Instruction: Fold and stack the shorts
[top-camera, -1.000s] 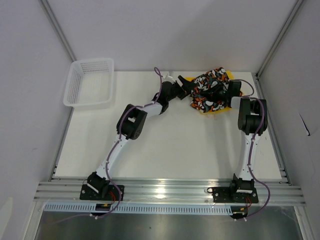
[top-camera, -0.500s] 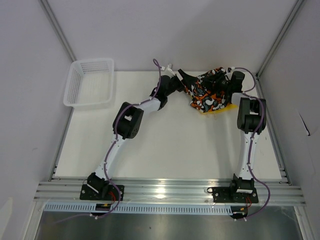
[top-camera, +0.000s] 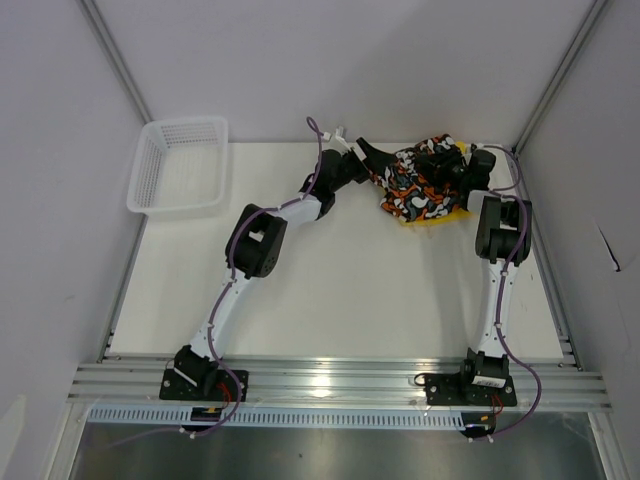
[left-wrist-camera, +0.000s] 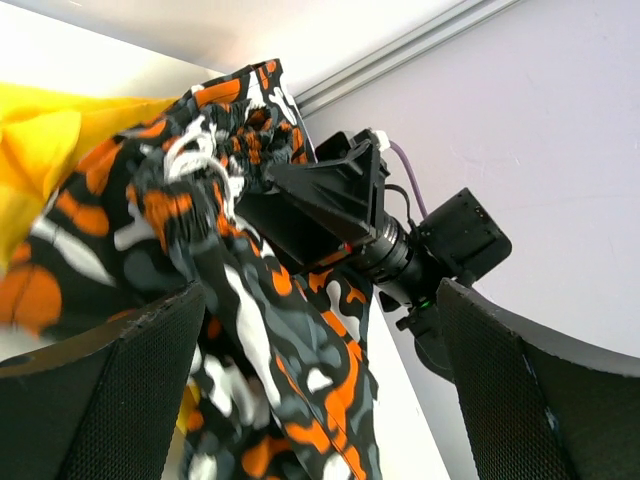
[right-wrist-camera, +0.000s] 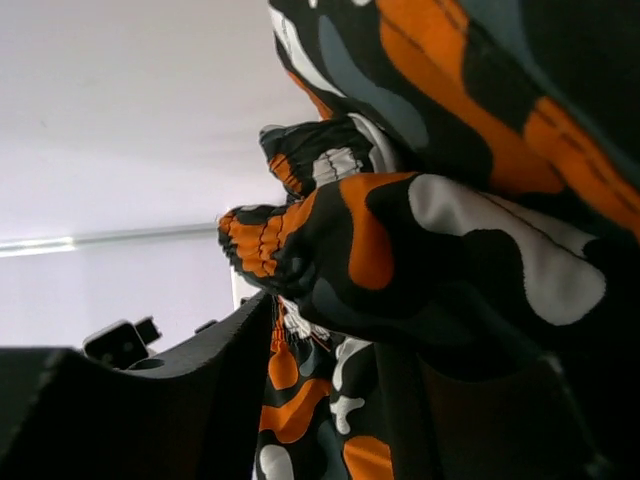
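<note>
Hidden: yellow shorts (top-camera: 430, 222) mostly buried under patterned shorts (top-camera: 412, 192), a bunched heap at the far right of the table (top-camera: 330, 280); I see only a yellow edge. I cannot tell if the right claw (top-camera: 443, 160), sunk in the heap, pinches cloth; fabric smothers its camera. The left claw (top-camera: 372, 155): jaws wide apart at the heap's left edge, clamping nothing.

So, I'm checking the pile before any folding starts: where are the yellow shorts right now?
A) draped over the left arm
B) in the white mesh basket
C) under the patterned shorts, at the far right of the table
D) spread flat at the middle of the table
C: in the top view only a yellow edge of the yellow shorts peeks out from beneath the patterned shorts, far from the white mesh basket.
</note>
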